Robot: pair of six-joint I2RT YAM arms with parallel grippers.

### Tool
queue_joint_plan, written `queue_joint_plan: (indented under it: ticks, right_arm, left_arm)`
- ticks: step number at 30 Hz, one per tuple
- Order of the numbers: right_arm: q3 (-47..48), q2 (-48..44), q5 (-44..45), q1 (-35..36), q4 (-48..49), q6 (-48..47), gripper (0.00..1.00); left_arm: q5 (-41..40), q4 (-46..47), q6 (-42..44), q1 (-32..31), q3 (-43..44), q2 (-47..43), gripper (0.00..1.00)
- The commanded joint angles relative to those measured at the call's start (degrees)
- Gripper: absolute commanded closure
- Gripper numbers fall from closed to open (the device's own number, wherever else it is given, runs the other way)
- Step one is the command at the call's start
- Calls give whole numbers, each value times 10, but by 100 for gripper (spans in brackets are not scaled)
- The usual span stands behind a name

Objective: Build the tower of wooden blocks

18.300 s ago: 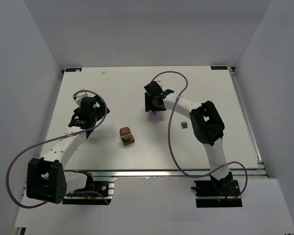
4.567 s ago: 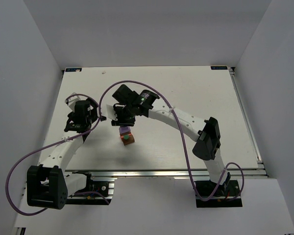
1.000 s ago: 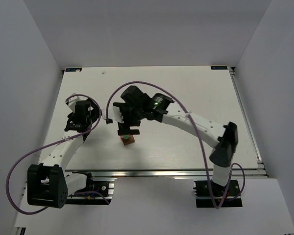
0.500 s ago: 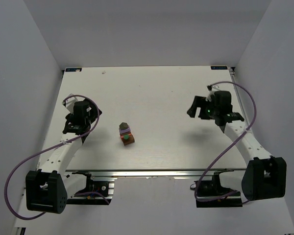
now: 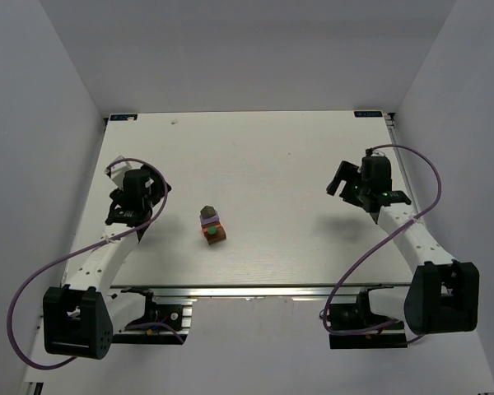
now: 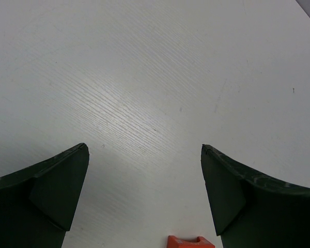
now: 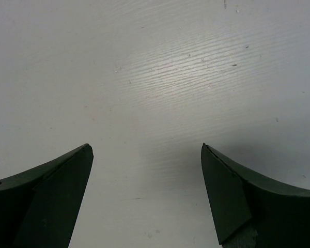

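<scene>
Up top, the tower (image 5: 212, 225) stands on the surface (image 5: 272, 148), between the left claw (image 5: 130, 204) and the right claw (image 5: 344, 184), well apart from both. From the left wrist, the left claw (image 6: 143, 150) gapes wide over bare surface. From the right wrist, the right claw (image 7: 145, 147) gapes wide too, holding nothing.

Bright, even overhead light; soft short shadows; wrist views sharp, slightly glary.
</scene>
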Motion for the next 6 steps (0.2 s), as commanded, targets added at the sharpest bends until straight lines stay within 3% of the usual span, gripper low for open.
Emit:
queue_joint_plan:
  ticks: [1, 6]
  right_arm:
    - [-14, -19, 2, 2, 43, 10, 11]
    - [-48, -55, 27, 2, 74, 11, 10]
  left_arm:
    - [-10, 7, 6, 3, 1, -13, 2]
    - [-14, 7, 7, 3, 0, -17, 2]
